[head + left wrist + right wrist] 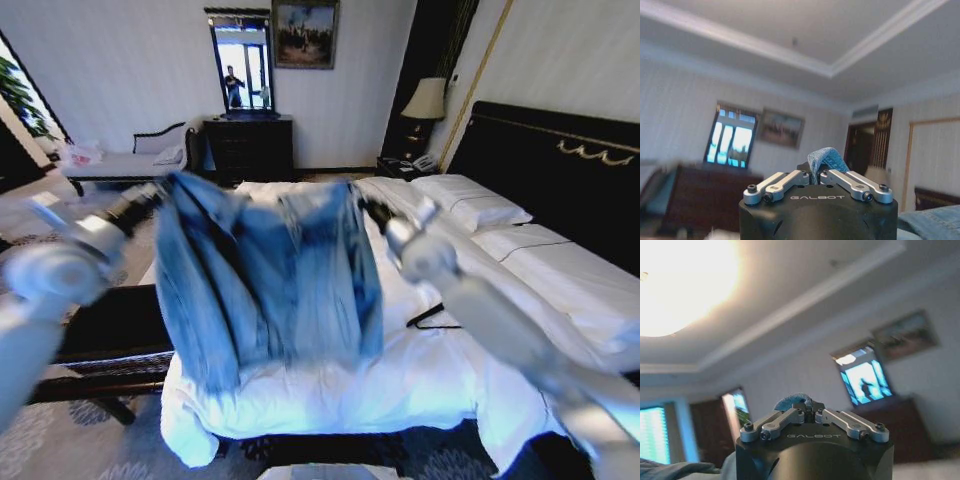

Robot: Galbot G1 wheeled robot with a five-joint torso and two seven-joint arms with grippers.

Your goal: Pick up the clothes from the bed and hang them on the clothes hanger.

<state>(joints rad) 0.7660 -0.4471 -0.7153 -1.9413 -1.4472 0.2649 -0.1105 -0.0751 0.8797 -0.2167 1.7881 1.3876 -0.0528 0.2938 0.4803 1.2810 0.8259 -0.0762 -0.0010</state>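
denim clothes (268,275) hang lengthwise down, collar up

Pale striped walls, a dark dresser (250,148) under a mirror (243,65), a lamp (425,100) beside it.

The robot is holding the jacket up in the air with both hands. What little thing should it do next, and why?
Probably carry the denim jacket toward the clothes hanger lying on the bed. The left hand and right hand each pinch a top corner, so it hangs spread open above the sheets, and the hanger is bare.
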